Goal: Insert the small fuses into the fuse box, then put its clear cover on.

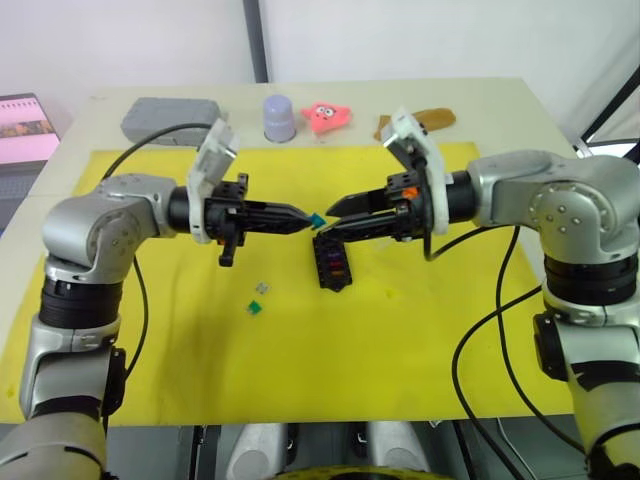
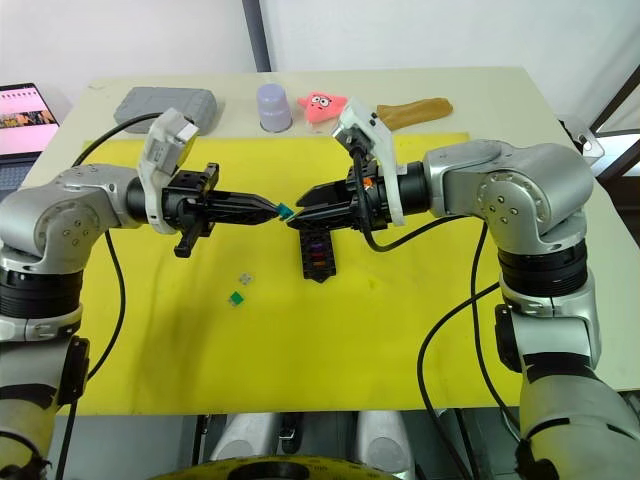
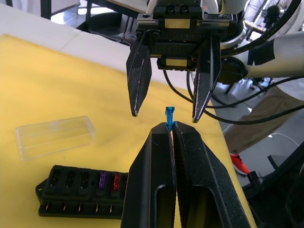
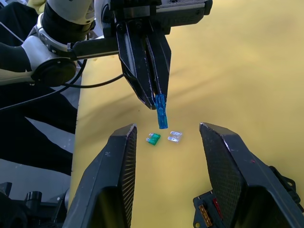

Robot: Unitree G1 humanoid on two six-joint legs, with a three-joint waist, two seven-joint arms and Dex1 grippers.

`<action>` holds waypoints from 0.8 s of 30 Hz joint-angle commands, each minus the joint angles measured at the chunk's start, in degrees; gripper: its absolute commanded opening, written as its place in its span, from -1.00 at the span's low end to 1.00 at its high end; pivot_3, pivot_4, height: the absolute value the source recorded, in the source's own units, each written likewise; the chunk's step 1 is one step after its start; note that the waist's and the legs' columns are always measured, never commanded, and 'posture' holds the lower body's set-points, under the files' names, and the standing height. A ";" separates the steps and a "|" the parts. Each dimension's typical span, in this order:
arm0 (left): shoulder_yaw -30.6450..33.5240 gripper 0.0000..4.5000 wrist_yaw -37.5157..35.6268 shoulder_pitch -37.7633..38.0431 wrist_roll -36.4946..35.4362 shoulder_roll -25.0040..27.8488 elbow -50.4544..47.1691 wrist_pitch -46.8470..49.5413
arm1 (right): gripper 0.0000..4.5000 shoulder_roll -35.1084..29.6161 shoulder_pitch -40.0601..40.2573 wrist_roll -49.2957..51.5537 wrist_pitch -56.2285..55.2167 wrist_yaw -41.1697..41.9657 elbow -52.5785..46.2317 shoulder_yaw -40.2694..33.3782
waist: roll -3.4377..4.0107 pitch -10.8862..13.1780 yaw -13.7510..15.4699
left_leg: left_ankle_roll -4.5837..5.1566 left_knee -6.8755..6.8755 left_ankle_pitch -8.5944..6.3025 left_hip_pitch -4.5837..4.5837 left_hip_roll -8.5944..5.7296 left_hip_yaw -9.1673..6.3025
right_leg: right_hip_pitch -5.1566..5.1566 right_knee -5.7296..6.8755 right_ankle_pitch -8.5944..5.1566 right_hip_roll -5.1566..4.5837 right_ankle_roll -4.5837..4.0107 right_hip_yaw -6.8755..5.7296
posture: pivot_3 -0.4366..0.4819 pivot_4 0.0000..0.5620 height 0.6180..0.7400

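Note:
My left gripper (image 1: 300,217) is shut on a teal fuse (image 1: 317,220), held in the air above the yellow mat. Facing it, my right gripper (image 1: 328,219) is open, its fingertips on either side of the fuse (image 3: 169,115) without touching it. The black fuse box (image 1: 333,263) lies on the mat just below the right gripper, with a purple fuse (image 3: 101,179) and a red fuse (image 3: 115,180) in its slots. The clear cover (image 3: 54,136) lies beside the box. A green fuse (image 1: 255,307) and a pale grey fuse (image 1: 263,288) lie loose on the mat.
The yellow mat (image 1: 300,370) covers most of the table. Along the far edge stand a grey case (image 1: 170,118), a lavender cup (image 1: 278,117), a pink toy (image 1: 327,114) and a brown object (image 1: 420,120). A laptop (image 1: 25,125) sits off to the left.

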 commanded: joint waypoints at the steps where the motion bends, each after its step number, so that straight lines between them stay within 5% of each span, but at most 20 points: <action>1: 0.28 -1.00 0.09 -1.64 -0.65 0.52 -0.39 -0.94 | -0.01 0.15 -1.59 1.81 0.00 -0.55 -1.74 -1.63 | 0.00 0.00 -0.03 | 0.00 0.00 0.00 0.00 0.00 0.00 | 0.00 0.00 0.00 0.00 0.00 0.00 | -0.05 -0.47 0.85; 24: 0.49 -1.00 0.89 -1.09 -0.75 0.97 -0.59 -1.45 | -0.01 0.57 -2.49 2.13 -0.92 -2.35 -2.49 1.31 | 0.00 0.00 -0.02 | 0.00 0.00 0.00 0.00 0.00 0.00 | 0.00 0.00 0.00 0.01 0.00 0.00 | -0.05 -0.47 0.85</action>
